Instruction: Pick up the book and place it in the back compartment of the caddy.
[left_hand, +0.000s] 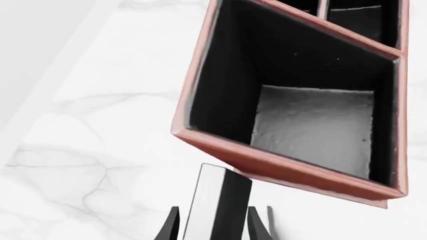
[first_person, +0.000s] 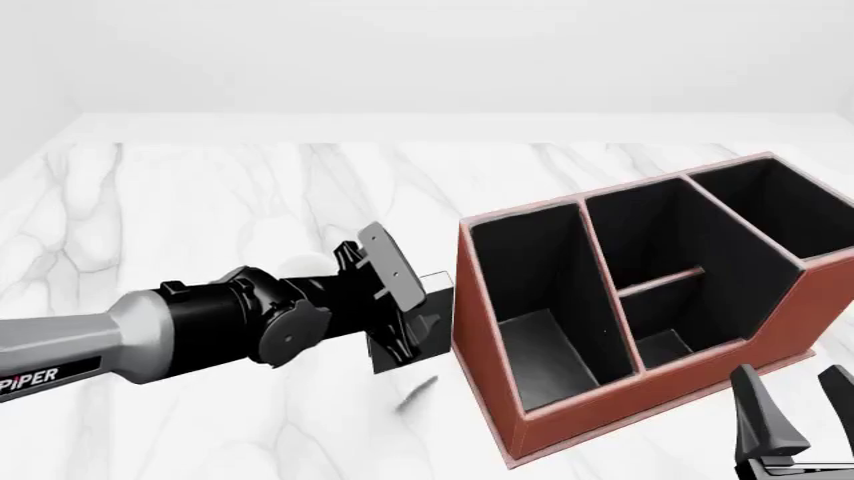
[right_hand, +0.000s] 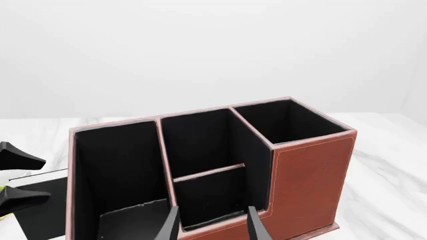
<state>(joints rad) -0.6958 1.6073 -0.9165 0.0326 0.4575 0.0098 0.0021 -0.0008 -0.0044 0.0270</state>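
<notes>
The book (first_person: 430, 284), black with white page edges, stands on the table just left of the caddy (first_person: 487, 400). My left gripper (first_person: 398, 305) is open around the book (left_hand: 217, 202), whose white edge faces up. The caddy is red-brown with black lining. Two small cells share a thin crossbar (first_person: 661, 283). The near small cell is the one with the low outer wall, also seen in the right wrist view (right_hand: 210, 197). My right gripper (first_person: 797, 405) stands open at the caddy's near right corner, holding nothing.
A long undivided cell (first_person: 534, 320) lies on the caddy's left side, nearest the book. A tall-walled big cell (first_person: 781, 205) is at its far right. White marble table (first_person: 200, 200) stretches left and behind the caddy.
</notes>
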